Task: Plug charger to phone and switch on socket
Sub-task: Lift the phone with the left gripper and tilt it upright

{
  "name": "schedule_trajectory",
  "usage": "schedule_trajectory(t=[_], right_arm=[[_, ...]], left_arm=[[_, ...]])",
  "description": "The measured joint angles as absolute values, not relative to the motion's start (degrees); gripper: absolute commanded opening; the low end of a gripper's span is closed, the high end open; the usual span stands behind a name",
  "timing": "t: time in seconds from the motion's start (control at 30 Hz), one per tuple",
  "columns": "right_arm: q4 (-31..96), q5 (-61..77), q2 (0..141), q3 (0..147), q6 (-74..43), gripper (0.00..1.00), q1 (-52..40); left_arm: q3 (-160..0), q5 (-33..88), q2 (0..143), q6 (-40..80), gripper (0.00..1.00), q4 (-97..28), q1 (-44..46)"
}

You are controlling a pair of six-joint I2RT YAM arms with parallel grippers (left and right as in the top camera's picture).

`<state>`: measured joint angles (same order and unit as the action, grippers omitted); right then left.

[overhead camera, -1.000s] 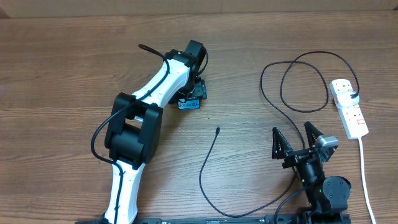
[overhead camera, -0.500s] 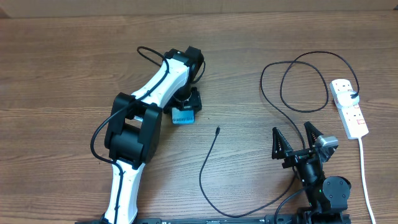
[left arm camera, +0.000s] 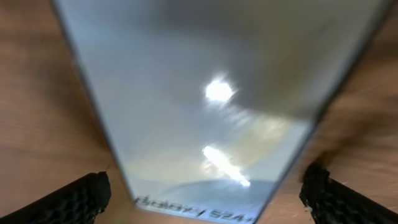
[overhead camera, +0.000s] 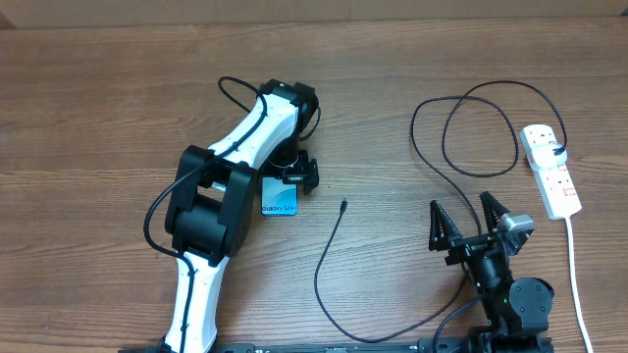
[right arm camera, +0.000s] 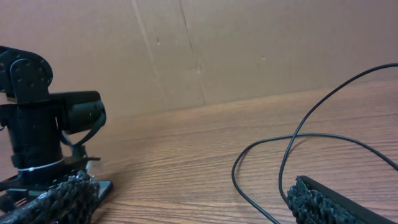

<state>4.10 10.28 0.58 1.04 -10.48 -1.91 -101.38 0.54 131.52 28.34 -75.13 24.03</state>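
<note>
Your left claw (left arm camera: 205, 200) is over the phone (overhead camera: 280, 199), which is screen up, just left of the counter (overhead camera: 88, 88) centre, with the "Galaxy S24" text showing. In the left wrist view the fingers (left arm camera: 74, 199) straddle the text end of the phone, spread about phone-wide. Can't tell if the pads actually press its edges.

Charger (overhead camera: 316, 279): the connector tip (overhead camera: 344, 205) lies loose on the counter just right of the phone, not touching it. The cable loops round to the socket (overhead camera: 551, 181) at far right.

The socket lies flat, with a black plug (overhead camera: 560, 150) in its far end and a white cord (overhead camera: 575, 265) trailing back toward the robot base.

Your right claw (overhead camera: 469, 224) is spread wide and holds nothing. The cable lies on the counter ahead of it.
</note>
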Motion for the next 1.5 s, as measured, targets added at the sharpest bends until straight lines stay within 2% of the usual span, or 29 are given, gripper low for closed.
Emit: schedule_trajectory(t=[0.07, 0.23, 0.33, 0.57, 0.73, 1.5], right_arm=[[4.1, 10.3, 0.6, 1.0, -10.5, 1.0, -1.9], [4.1, 10.3, 0.6, 1.0, -10.5, 1.0, -1.9], [4.1, 10.3, 0.6, 1.0, -10.5, 1.0, -1.9], [4.0, 10.3, 0.6, 1.0, -10.5, 1.0, -1.9], [4.1, 10.3, 0.6, 1.0, -10.5, 1.0, -1.9], [4.1, 10.3, 0.6, 1.0, -10.5, 1.0, -1.9]], left_arm=[[-101.4, 1.1, 131.3, 28.3, 1.0, -72.0, 24.0], [-101.4, -0.7, 130.9, 28.8, 0.85, -68.6, 24.0], [-101.4, -1.2, 130.8, 28.8, 0.83, -68.3, 24.0], [-101.6, -0.7, 130.9, 28.8, 0.84, -70.3, 24.0], [-101.6, -0.8, 131.0, 27.9, 1.0, -71.3, 24.0], [-101.6, -4.4, 130.7, 23.9, 1.0, -70.0, 24.4]])
